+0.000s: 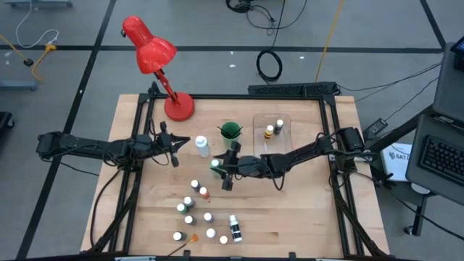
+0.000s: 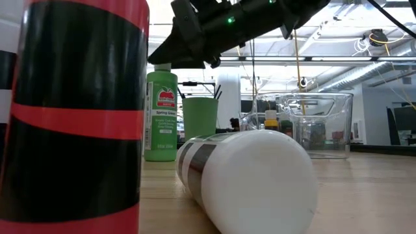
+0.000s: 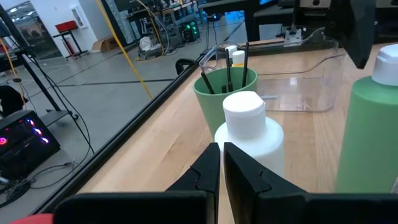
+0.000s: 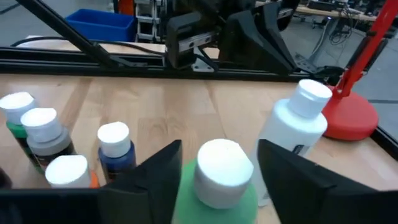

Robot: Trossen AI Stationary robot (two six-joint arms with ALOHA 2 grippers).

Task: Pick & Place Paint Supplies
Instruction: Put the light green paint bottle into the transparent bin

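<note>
My right gripper (image 4: 217, 168) straddles the tall green white-capped paint bottle (image 4: 217, 180) standing mid-table beside the green cup (image 1: 230, 131), fingers apart (seemingly not yet gripping). Next: clamp, lift upright.

My arms are dark, almost black, over the pale wood table (image 1: 290, 217). My right gripper (image 4: 217, 168) shows black fingers either side of a green bottle (image 4: 214, 199) with a white cap; its label is red and white in the low view. At its 10 o'clock stands the white bottle (image 1: 201, 146), white-capped too. The cup (image 1: 230, 131) is green with dark-handled brushes (image 3: 227, 68) inside. At 11 o'clock the lamp (image 1: 156, 61) is bright red. The small bottles (image 1: 196, 210) wear white caps over blue, green, orange and dark bodies. The bin (image 1: 272, 130) is clear.
</note>
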